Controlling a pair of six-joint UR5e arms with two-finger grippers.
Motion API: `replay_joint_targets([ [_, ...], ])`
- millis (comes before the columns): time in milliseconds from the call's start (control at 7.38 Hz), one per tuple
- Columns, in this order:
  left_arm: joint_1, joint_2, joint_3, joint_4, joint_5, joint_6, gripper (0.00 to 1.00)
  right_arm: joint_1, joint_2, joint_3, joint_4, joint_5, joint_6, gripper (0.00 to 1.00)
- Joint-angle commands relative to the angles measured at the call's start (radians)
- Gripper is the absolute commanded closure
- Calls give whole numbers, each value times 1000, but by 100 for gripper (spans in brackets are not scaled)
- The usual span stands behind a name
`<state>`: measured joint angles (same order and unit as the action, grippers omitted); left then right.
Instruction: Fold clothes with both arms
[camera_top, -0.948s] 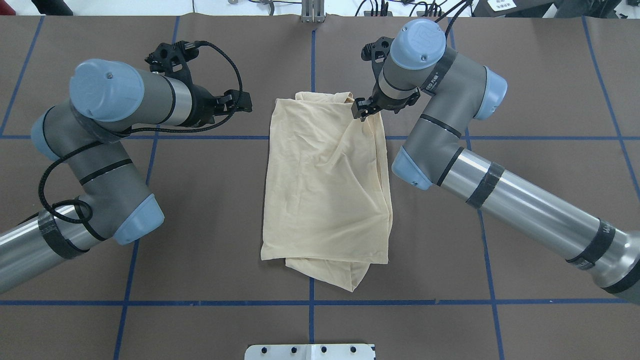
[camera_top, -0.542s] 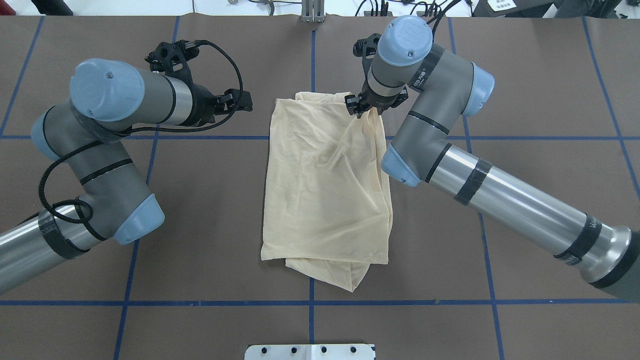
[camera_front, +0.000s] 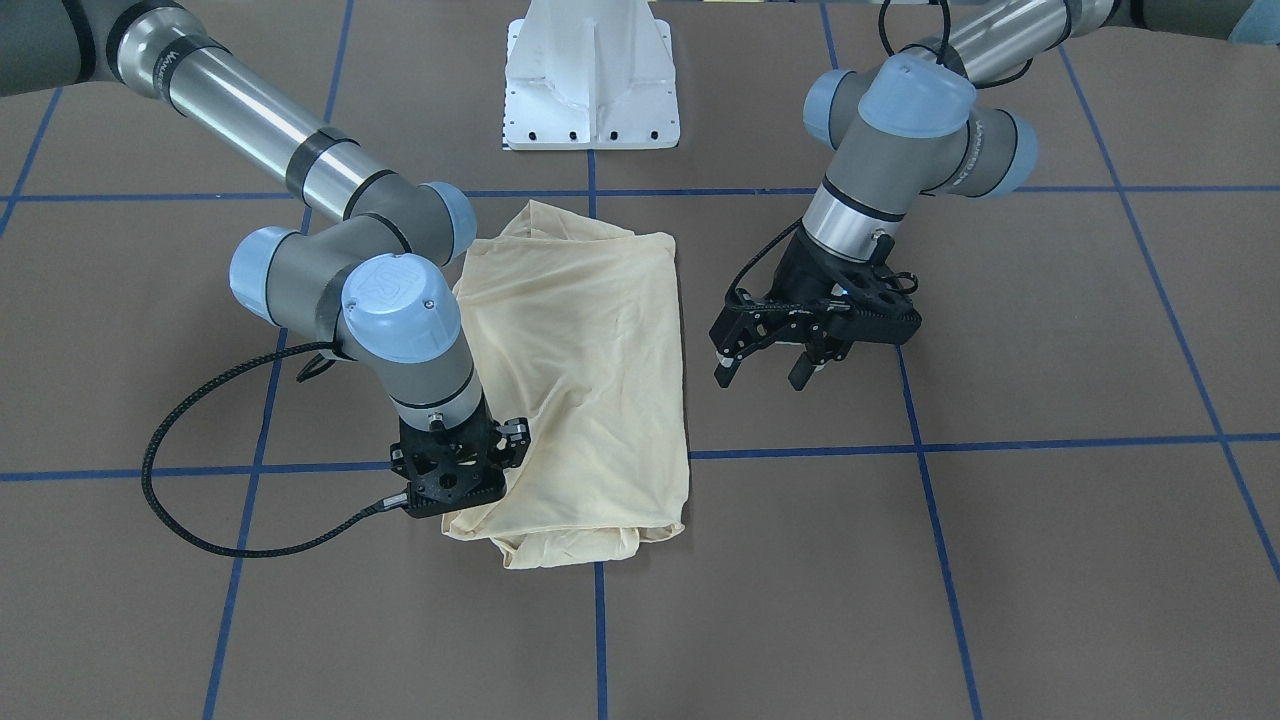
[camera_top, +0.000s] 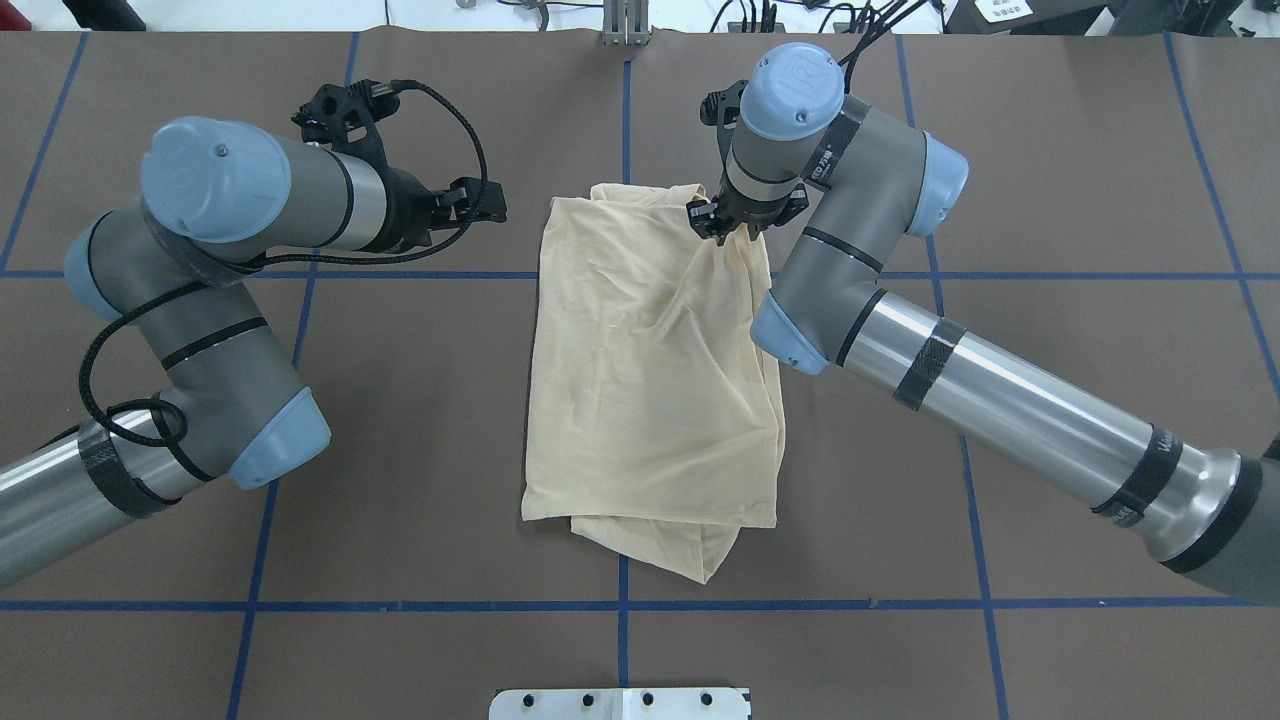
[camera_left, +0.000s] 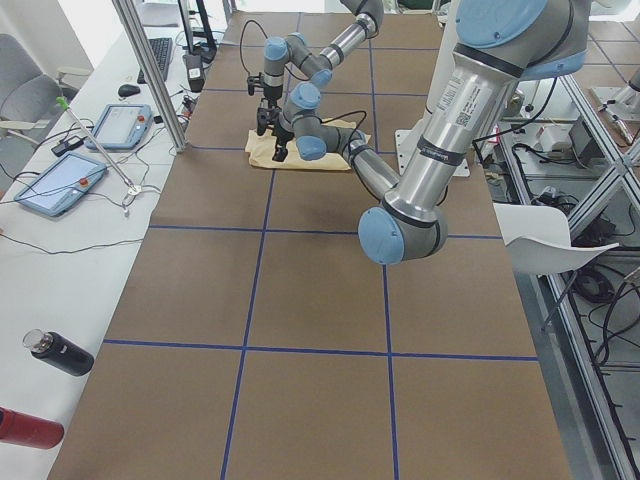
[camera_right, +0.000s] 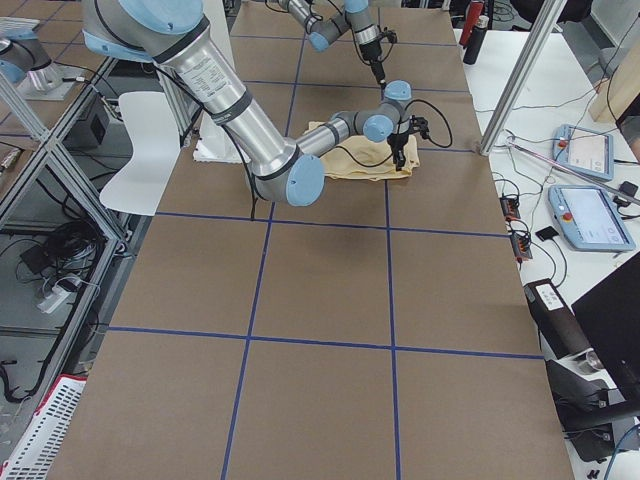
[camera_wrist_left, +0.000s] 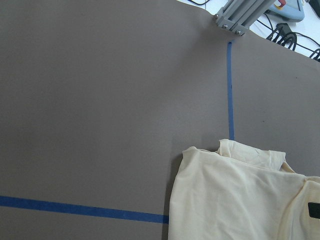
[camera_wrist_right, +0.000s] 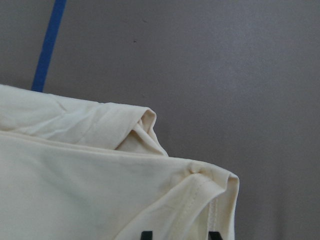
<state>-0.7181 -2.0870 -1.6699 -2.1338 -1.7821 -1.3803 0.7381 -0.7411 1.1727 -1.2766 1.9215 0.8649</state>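
Two grippers, two different jobs. The T-shirt (camera_top: 650, 380) lies in the middle of the table (camera_top: 420, 400), laid out as a long narrow rectangle with a lower layer poking out at the edge nearest my base. No print shows on the upper side.

My right gripper (camera_top: 722, 222) sits at the far right corner of the cloth and is closing on it. The fabric still lies on the table beneath the jaws, and creases run from that corner down across the shirt. In the right wrist view the hemmed corner fills the space between my fingertips (camera_wrist_right: 145, 234), which barely show at the bottom edge. I judge this grip is there so that the corner can be pulled outward to smooth the creases.

My left gripper (camera_front: 761, 375) hangs over bare table just beside the shirt's far left edge. Its jaws are spread wide, and it touches and holds nothing. I take that as waiting within reach of the matching corner.
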Motion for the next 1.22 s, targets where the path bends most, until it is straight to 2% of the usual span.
replay_joint_targets([
  [0, 0, -2, -1, 0, 1, -2, 0, 0, -7, -11, 0, -2, -1, 63],
  [135, 0, -4, -1, 0, 0, -2, 0, 0, -8, -11, -1, -2, 0, 89],
  [271, -1, -2, -1, 0, 1, -2, 0, 0, -8, -11, -1, -2, -1, 100],
  [813, -1, -2, -1, 2, 1, -2, 0, 24, -11, -11, -1, -1, -20, 100],
  [1084, -1, -2, -1, 2, 1, -3, 0, 53, -32, -11, -1, 4, -92, 100],
])
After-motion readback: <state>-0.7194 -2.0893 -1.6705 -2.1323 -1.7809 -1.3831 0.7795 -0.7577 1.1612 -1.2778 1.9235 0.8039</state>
